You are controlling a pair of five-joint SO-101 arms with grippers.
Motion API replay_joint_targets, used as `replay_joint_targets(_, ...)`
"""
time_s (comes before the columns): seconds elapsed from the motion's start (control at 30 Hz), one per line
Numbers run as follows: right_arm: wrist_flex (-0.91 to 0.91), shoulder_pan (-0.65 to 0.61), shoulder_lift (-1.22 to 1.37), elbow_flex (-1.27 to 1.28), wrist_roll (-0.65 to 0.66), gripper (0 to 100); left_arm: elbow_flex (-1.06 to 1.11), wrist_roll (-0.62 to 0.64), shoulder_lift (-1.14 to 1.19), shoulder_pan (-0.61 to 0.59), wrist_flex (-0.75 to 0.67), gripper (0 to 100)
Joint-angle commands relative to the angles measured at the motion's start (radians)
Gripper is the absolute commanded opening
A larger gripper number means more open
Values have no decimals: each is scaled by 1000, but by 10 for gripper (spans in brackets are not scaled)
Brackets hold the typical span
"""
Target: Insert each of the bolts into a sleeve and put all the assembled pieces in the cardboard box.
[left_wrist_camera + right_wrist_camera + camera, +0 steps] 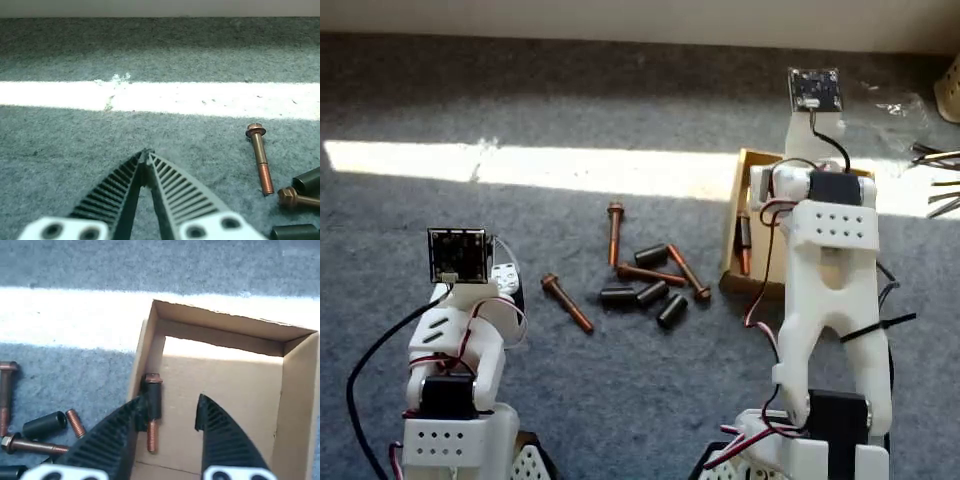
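The cardboard box [225, 326] lies under my right gripper [172, 404], which is open above its floor. One assembled piece [152, 407], a copper bolt in a black sleeve, lies inside against the box wall, close to one finger [120, 425]. In the high view the box [744, 160] is at right, partly hidden by the right arm [830, 235]. Loose bolts [615, 232] [566, 303] [650, 273] and black sleeves [651, 255] [672, 310] lie mid-carpet. My left gripper [146, 155] is shut and empty, low over the carpet, left of a bolt [260, 157].
Grey carpet with a bright sunlit band [570, 170] across it. Cable ties and a plastic bag [896, 117] lie at the far right. Open carpet stretches left of the pile, in front of the left arm [455, 340].
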Motion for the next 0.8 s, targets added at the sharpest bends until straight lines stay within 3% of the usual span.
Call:
replay_joint_targets(0.0, 73, -81, -94, -45, -11, 142, -10, -3, -13, -15, -21, 6)
replay_joint_targets(0.63, 344, -367, -262, -45, -8, 141, -8, -5, -13, -16, -21, 6)
replay_joint_targets(0.77, 395, -469, -323, -45, -8, 89, -8, -5, -13, -16, -18, 6)
